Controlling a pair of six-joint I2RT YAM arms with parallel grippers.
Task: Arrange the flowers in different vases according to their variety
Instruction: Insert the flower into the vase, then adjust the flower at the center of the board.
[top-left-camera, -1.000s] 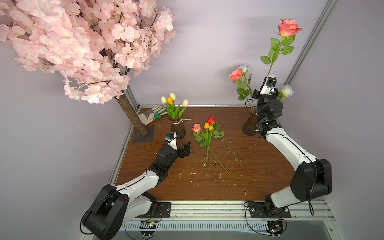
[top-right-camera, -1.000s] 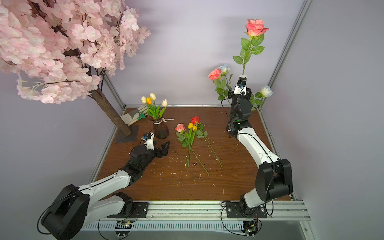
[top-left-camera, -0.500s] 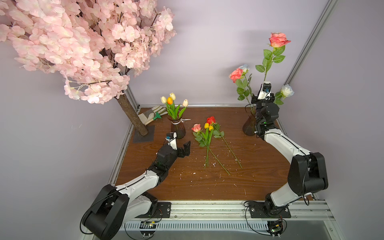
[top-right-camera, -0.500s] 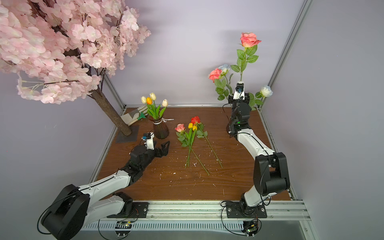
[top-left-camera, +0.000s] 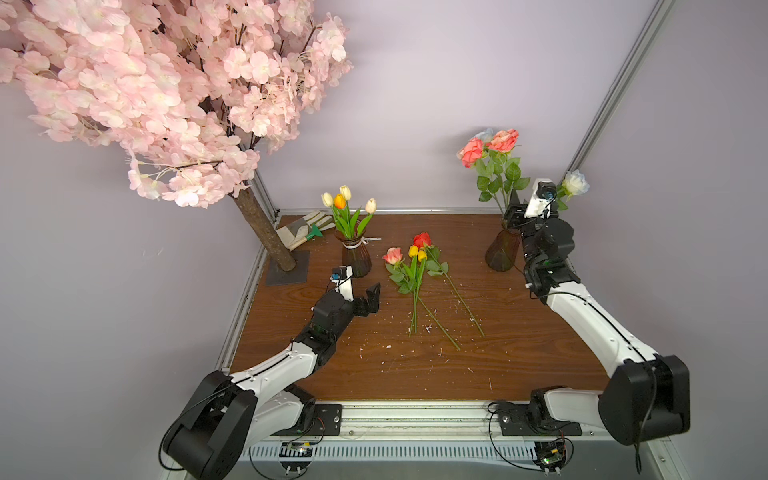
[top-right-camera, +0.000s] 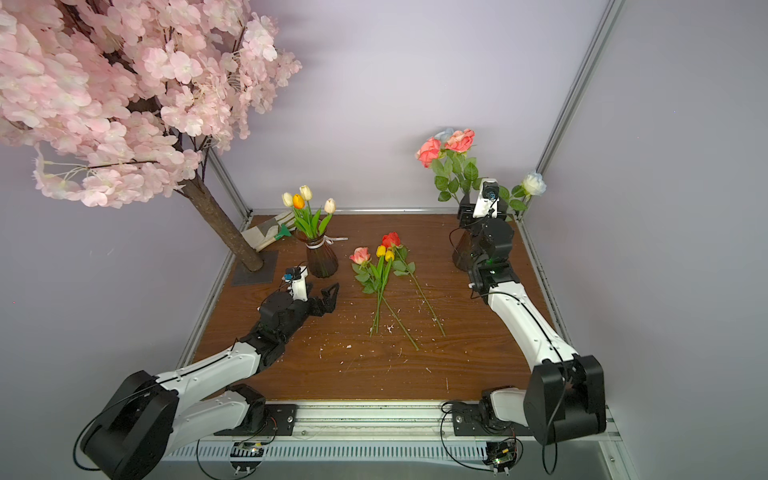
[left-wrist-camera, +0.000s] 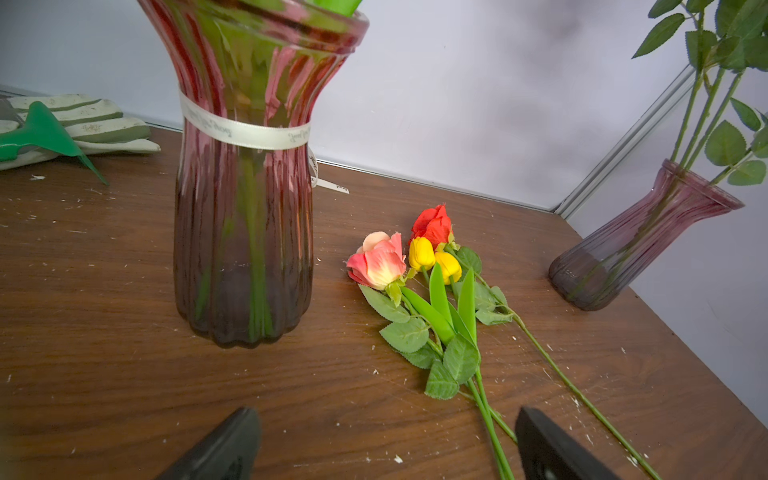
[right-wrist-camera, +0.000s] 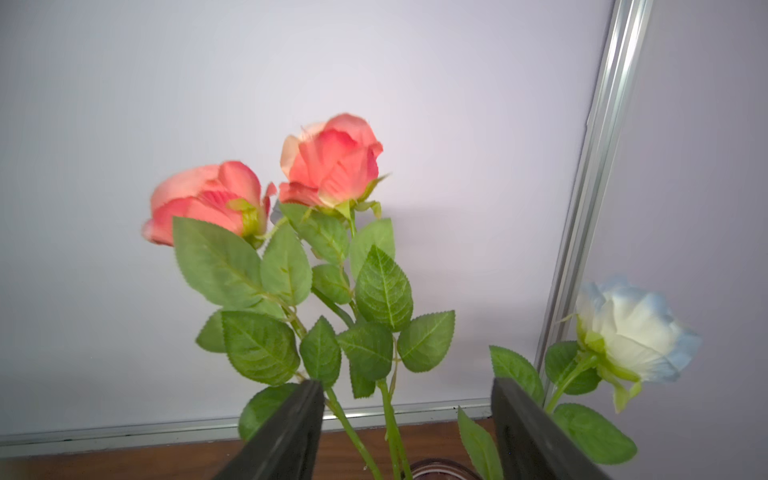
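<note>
1. Your right gripper (right-wrist-camera: 403, 395) has just let go. A second ago it held a pink rose high over the plain vase (top-left-camera: 500, 253). Now its jaws stand apart either side of the stems.
2. That dropped rose (top-left-camera: 505, 139) now stands in the plain vase, beside a second pink rose (top-left-camera: 471, 151) and a white rose (top-left-camera: 575, 183). I judge this placement done.
3. Your left gripper (left-wrist-camera: 386, 419) has not moved. Its jaws are wide apart and empty, low over the table (top-left-camera: 415, 374) near the ribboned vase (left-wrist-camera: 243, 249), which holds cream and orange tulips (top-left-camera: 345, 199).
4. Still to sort, lying together between the vases: a loose pink rose (top-left-camera: 392, 255), a red rose (top-left-camera: 422, 240) and two yellow tulips (top-left-camera: 417, 252).
5. The white ribbon (left-wrist-camera: 245, 133) carries cursive print, too small to read. You will find no other writing.
</note>
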